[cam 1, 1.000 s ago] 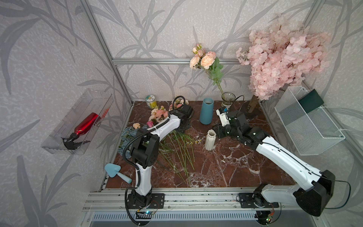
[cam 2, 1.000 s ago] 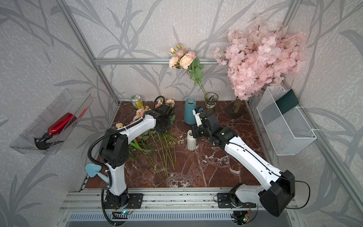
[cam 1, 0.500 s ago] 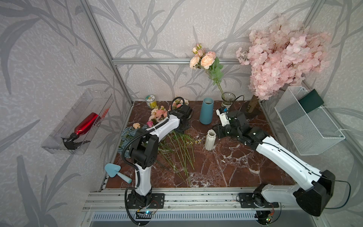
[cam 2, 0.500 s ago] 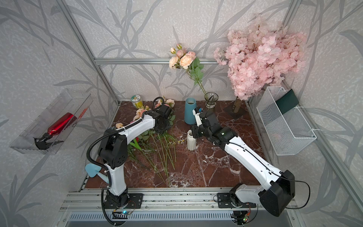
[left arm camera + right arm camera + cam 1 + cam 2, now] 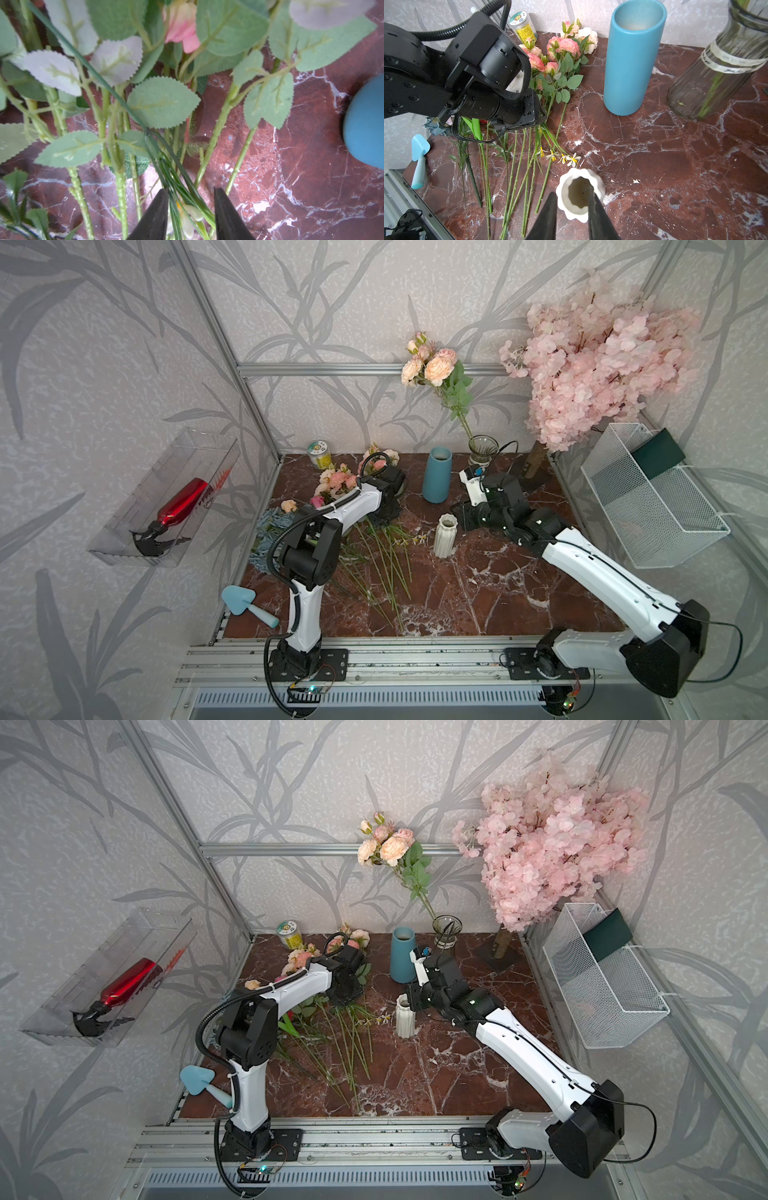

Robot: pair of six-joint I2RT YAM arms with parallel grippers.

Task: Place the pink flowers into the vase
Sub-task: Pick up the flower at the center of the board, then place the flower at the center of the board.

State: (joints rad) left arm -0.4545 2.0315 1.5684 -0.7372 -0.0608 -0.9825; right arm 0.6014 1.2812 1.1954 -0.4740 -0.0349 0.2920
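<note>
Several pink flowers (image 5: 336, 483) (image 5: 299, 959) (image 5: 562, 47) lie at the back left of the marble table, their green stems (image 5: 386, 568) fanned toward the front. One more pink spray (image 5: 432, 364) stands in the glass vase (image 5: 482, 445) (image 5: 716, 68). My left gripper (image 5: 190, 207) (image 5: 384, 516) is low over the stems. Its jaws are apart, around thin grass blades and a small white flower, with a pink bud (image 5: 182, 31) beyond. My right gripper (image 5: 572, 207) (image 5: 463, 516) hovers open just above the white ribbed vase (image 5: 577, 215) (image 5: 445, 535), holding nothing.
A blue cylinder vase (image 5: 436, 475) stands between the arms. A pink blossom tree (image 5: 598, 352) and a wire basket (image 5: 652, 506) are on the right. A jar (image 5: 319, 454), blue hydrangeas (image 5: 266, 526) and a blue trowel (image 5: 245, 603) sit on the left.
My left gripper has sunk a little toward the stems. The right arm holds still.
</note>
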